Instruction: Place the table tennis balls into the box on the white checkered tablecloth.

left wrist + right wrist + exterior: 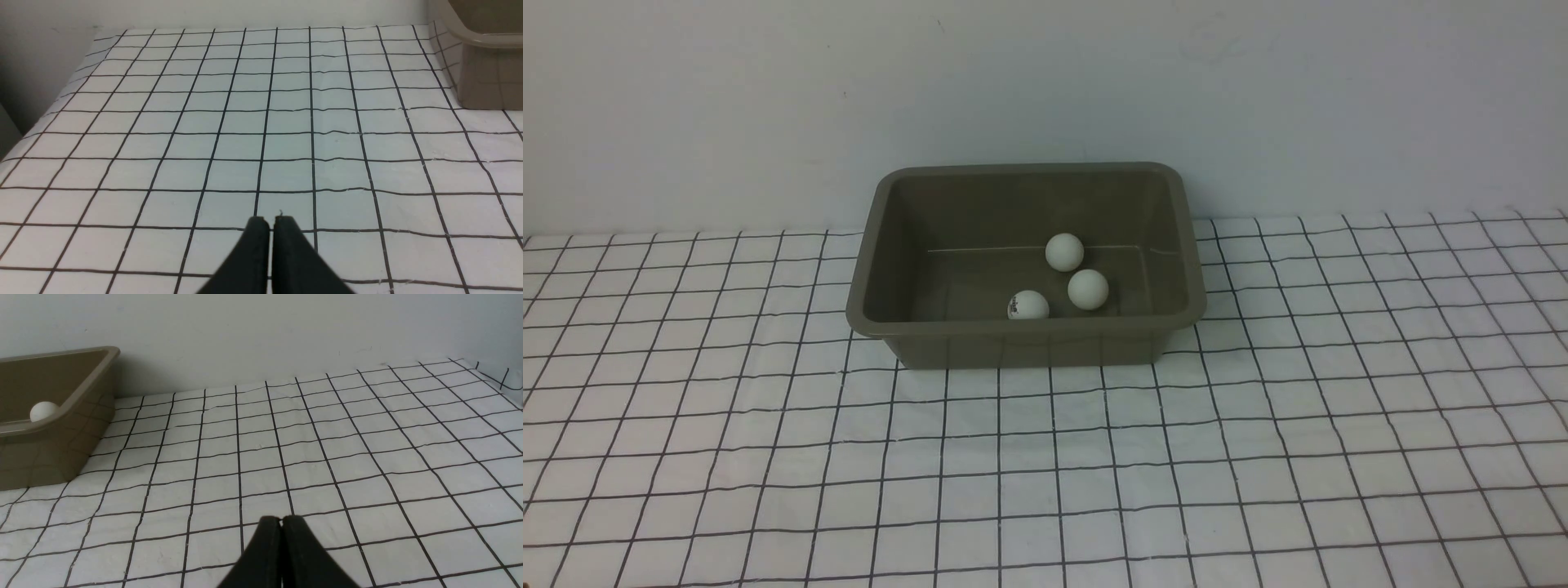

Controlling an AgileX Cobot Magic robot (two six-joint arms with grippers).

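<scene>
Olive-grey box holding three balls; left gripper and right gripper closed, empty; fourth ball unseen — locate next.

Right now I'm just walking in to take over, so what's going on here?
Nothing is being handled. Three table tennis balls lie inside the box on the white checkered tablecloth; no other ball shows. The left hand and right hand are shut and empty over bare cloth, apart from the box.

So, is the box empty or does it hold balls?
Not empty. The box holds three table tennis balls in the front view.
</scene>
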